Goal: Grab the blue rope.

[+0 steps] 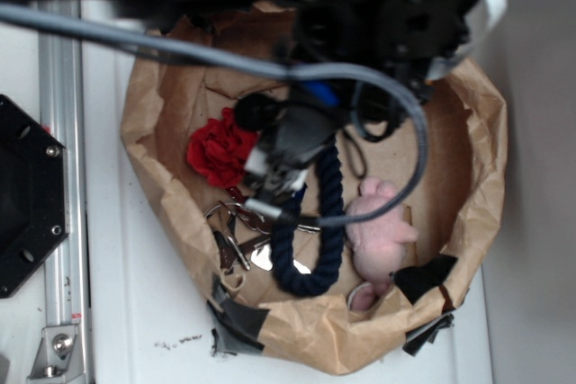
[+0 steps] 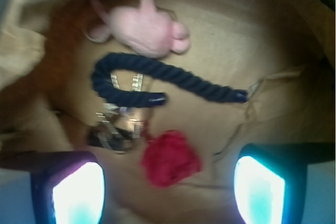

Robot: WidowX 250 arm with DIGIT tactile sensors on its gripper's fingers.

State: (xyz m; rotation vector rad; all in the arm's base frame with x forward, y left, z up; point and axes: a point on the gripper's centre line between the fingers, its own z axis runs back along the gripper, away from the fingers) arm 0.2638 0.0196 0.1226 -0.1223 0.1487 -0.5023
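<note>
Nearest my wrist view are the two lit pads (image 2: pixel 79 192) of the gripper (image 2: pixel 168 190), one at each lower corner, standing wide apart with nothing between them: the jaws are open and empty. Beyond them, down in the brown paper bag (image 1: pixel 468 222), I see the red fabric piece (image 2: pixel 170 158) closest to the jaws, then a small heap of metal clips (image 2: pixel 118 129), and past those the blue rope (image 2: pixel 157 80).

The rope lies loose on the bag's floor, bent back on itself in a J, with one short leg ending beside the clips and the longer leg running off toward the bag wall. Its bend sits just beside the pink plush toy (image 2: pixel 144 27), and part of it lies over the clips. In the exterior view the grey cable (image 1: pixel 225 56) crosses in front of everything, and the arm hides much of the rope's upper run; only the curved lower part (image 1: pixel 315 249) shows clearly.

As I judge it, the grab is not yet made. I am above the bag with the jaws spread, apparently well clear of the rope. What is left: line up over a free stretch of rope away from the clips and toy, descend, close, and lift.
</note>
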